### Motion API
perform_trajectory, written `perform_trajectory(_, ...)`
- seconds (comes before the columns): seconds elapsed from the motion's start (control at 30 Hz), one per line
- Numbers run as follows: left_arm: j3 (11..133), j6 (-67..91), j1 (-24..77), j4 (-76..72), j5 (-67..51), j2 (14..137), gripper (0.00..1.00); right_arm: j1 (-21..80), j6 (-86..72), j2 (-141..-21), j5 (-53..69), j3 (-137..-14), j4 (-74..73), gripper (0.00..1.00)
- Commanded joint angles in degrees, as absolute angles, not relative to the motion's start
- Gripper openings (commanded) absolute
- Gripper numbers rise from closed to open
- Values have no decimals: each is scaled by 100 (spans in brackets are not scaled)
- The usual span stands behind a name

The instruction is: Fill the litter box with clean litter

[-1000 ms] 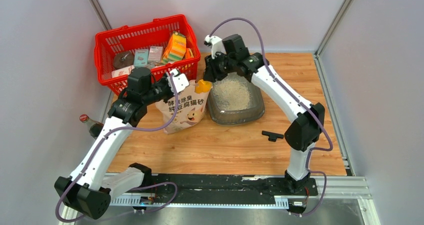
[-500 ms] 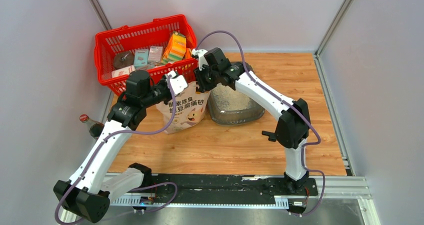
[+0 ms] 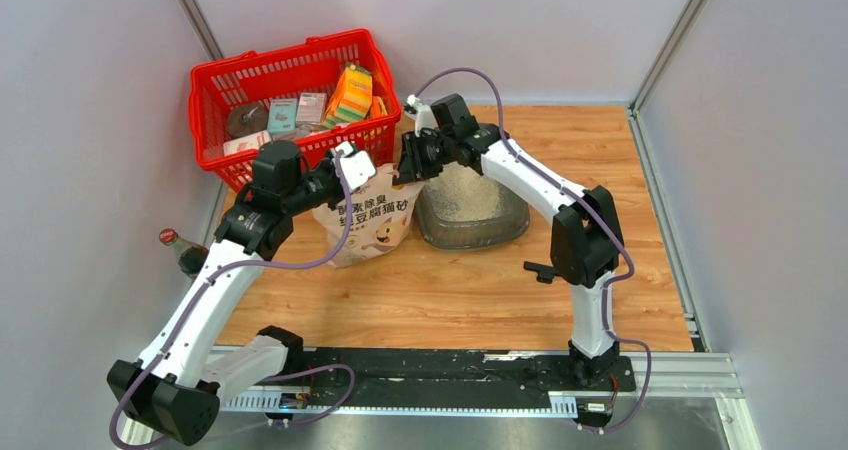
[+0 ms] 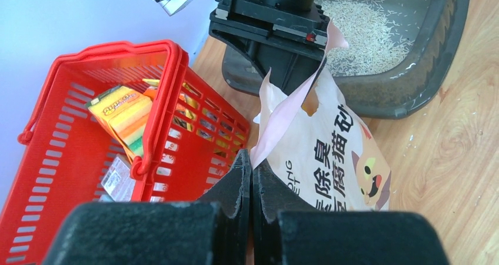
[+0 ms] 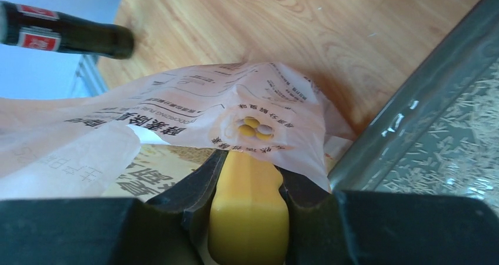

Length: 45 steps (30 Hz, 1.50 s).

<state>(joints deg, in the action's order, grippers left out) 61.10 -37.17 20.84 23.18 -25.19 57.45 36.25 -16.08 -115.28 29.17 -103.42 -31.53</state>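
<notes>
The litter box [image 3: 503,232] is a dark grey tray right of the bag, with clean litter [image 3: 466,186] spread over its floor; both also show in the left wrist view, litter box [image 4: 425,81] and clean litter [image 4: 360,34]. The beige cat-printed bag [image 3: 366,222] stands upright. My left gripper [image 4: 252,159] is shut on the bag's top edge [image 4: 276,115]. My right gripper [image 5: 250,159] is shut on the yellow scoop [image 5: 250,213], whose front end goes under the bag's flap [image 5: 206,103] and is hidden. The litter box rim [image 5: 406,100] lies just right of it.
A red mesh basket [image 3: 290,88] with several packages stands at the back left, close behind the bag. A dark bottle [image 3: 180,246] lies off the table's left edge. A small black T-shaped part [image 3: 544,270] lies on the wood near the right arm. Grey walls enclose the table.
My right gripper has come down and turned with the scoop, by the litter box's left end at the bag's mouth. The left gripper has kept its hold on the bag.
</notes>
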Motion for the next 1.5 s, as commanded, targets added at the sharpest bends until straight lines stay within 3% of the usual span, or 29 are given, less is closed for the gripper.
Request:
perform_trajectory(0.0, 6390, -3727, 2127, 1652, -2892, 5599, 0, 3542, -2522, -11637, 4350, -10292, -2927, 0)
perform_trajectory(0.47, 6539, -3885, 2136, 1986, -2769, 5678, 0, 2400, -3594, -11206, 5071, -10046, -2260, 0)
perform_trajectory(0.67, 6565, -3981, 2136, 2153, -2690, 5704, 0, 2171, -4331, -11189, 6178, -9792, -1444, 0)
perform_trajectory(1.47, 6574, -4184, 2136, 2452, -2514, 5774, 0, 1151, -5054, -10811, 6601, -9360, -677, 0)
